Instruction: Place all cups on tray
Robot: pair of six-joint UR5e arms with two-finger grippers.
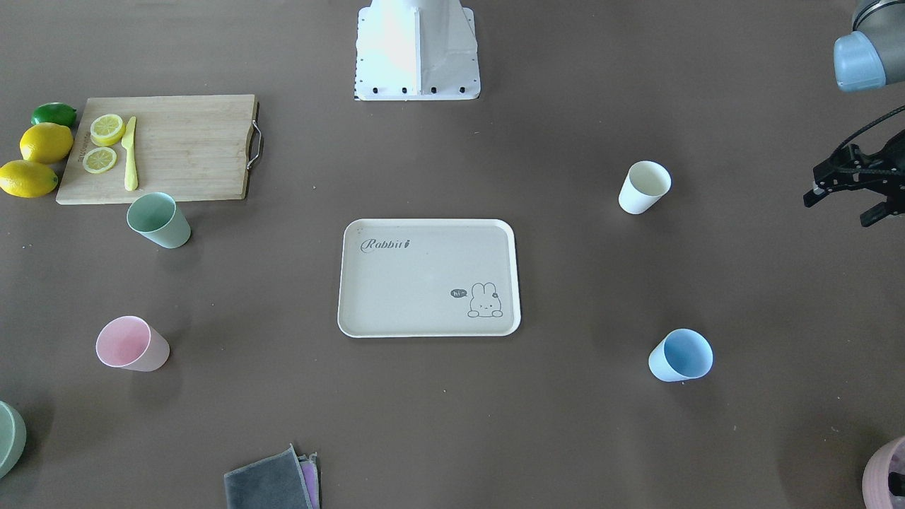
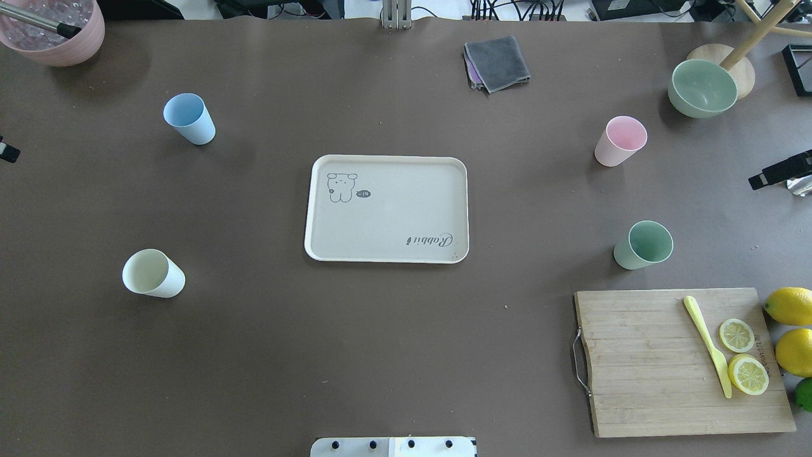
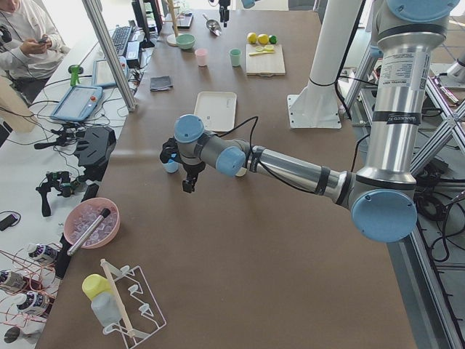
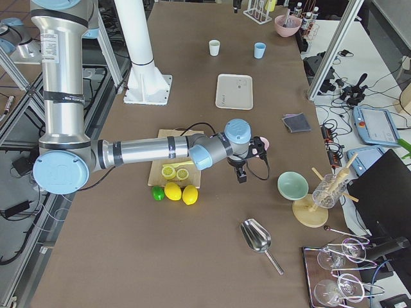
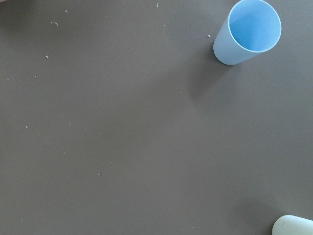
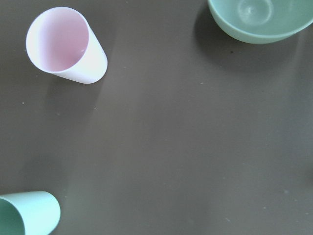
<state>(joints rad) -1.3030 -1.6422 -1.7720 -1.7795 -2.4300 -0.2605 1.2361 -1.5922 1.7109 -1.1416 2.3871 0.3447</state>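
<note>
The beige tray [image 1: 424,283] with "Rabbit" lettering lies empty at the table's middle, also in the overhead view [image 2: 387,216]. All the cups stand upright on the table around it. The cream cup [image 2: 153,273] and blue cup [image 2: 189,119] are on my left side. The pink cup [image 2: 620,141] and green cup [image 2: 644,245] are on my right side. My left gripper [image 1: 841,208] hovers open and empty beyond the cream cup [image 1: 644,187]. My right gripper [image 2: 777,172] shows only partly at the edge, outward of the pink cup; it is open and empty.
A wooden cutting board [image 2: 679,374] with lemon slices and a yellow knife lies near right, with whole lemons [image 2: 790,306] beside it. A green bowl [image 2: 702,87], grey cloth [image 2: 497,62] and pink bowl [image 2: 54,32] sit along the far edge.
</note>
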